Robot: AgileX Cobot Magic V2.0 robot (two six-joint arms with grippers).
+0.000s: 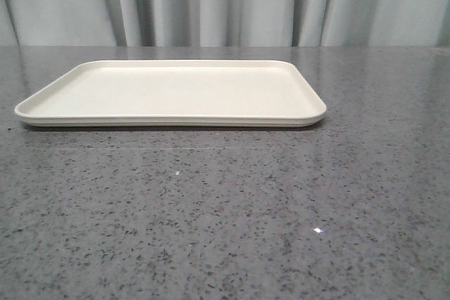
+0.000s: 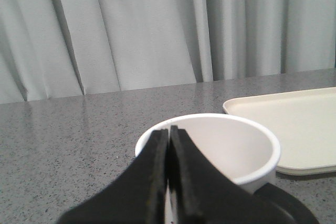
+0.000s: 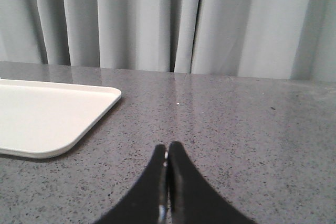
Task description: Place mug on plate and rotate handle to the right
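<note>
The white mug (image 2: 231, 148) fills the lower middle of the left wrist view, open side up. Its black handle (image 2: 294, 205) sticks out low on the side toward the plate. My left gripper (image 2: 169, 130) is shut on the mug's near rim, one finger outside the wall and one inside. The cream plate (image 1: 176, 93) lies flat and bare on the table in the front view. It also shows in the left wrist view (image 2: 294, 124), beyond the mug, and in the right wrist view (image 3: 42, 119). My right gripper (image 3: 167, 148) is shut and empty over bare table beside the plate. Mug and grippers are out of the front view.
A grey speckled stone table (image 1: 225, 216) carries everything. Pale grey curtains (image 1: 225, 1) hang along its far edge.
</note>
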